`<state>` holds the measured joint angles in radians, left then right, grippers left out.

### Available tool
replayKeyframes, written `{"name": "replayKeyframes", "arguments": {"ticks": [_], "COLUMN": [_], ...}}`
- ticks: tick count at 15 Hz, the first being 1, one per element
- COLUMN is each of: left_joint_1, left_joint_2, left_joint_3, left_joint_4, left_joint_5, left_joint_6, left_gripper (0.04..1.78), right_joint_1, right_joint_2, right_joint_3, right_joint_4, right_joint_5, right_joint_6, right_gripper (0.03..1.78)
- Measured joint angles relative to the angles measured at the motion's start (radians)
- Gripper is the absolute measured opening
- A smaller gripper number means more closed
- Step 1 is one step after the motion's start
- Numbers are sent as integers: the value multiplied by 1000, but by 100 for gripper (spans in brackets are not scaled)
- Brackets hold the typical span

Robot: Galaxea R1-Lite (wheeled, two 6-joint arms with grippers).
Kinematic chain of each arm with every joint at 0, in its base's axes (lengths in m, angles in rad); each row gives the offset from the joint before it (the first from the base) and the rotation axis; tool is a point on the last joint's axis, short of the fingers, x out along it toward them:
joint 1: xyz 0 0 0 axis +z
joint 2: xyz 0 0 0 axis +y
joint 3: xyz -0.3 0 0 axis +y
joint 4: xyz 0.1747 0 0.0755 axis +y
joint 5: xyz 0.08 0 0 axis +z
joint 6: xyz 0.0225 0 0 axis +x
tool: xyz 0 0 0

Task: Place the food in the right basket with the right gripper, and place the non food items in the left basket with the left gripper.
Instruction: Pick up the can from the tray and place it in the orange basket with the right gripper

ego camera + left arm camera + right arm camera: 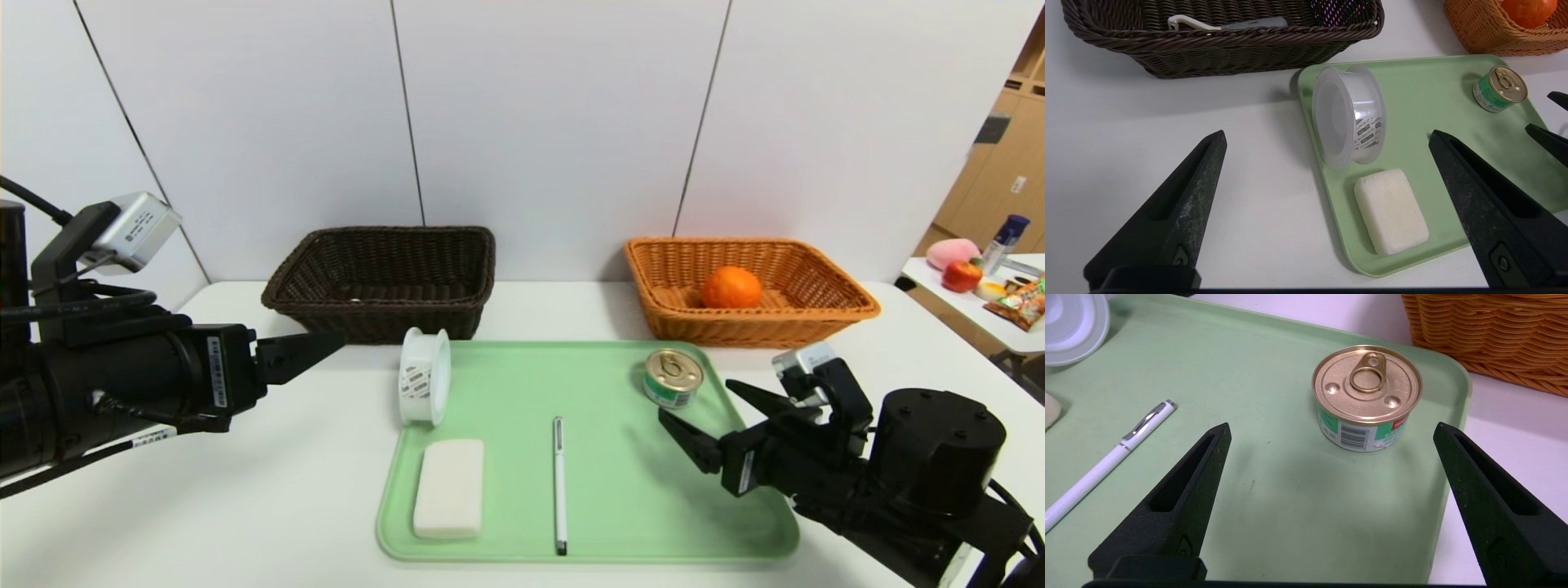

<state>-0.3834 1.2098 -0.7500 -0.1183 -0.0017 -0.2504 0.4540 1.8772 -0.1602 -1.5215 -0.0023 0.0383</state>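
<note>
A green tray (596,490) holds a small tin can (673,377), a white pen (559,482), a white bar (449,487) and a clear round tape case (424,386) standing on edge. My right gripper (695,400) is open and empty, low over the tray's right side, just short of the can (1367,396). My left gripper (322,347) is open and empty above the table left of the tray, facing the tape case (1347,114) and the bar (1390,210). The orange basket (759,327) holds an orange (731,287). The dark brown basket (384,314) holds a white-and-grey tool (1224,24).
Both baskets stand against the white wall behind the tray. A side table (980,310) at the far right carries fruit, a bottle and a snack bag. Bare white tabletop lies left and in front of the tray.
</note>
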Motion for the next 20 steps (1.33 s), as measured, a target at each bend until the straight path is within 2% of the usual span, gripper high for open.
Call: {"name": "replayKeyframes", "arguments": {"ticks": [10,20], "left_joint_1": [0,0], "left_joint_2": [10,15], "left_joint_3": [1,1], "left_joint_4": [-1,-1], "left_joint_5": [-3,-4], "left_joint_6": [0,0], "left_gripper": [175,175], "right_joint_1": [-16,-21], "right_joint_2": [124,173], "right_joint_3": [-108,-146], "right_joint_4": [0,0], "right_joint_5": [-5,-5], "right_joint_6": [-2,-1], "right_gripper": [171,171]}}
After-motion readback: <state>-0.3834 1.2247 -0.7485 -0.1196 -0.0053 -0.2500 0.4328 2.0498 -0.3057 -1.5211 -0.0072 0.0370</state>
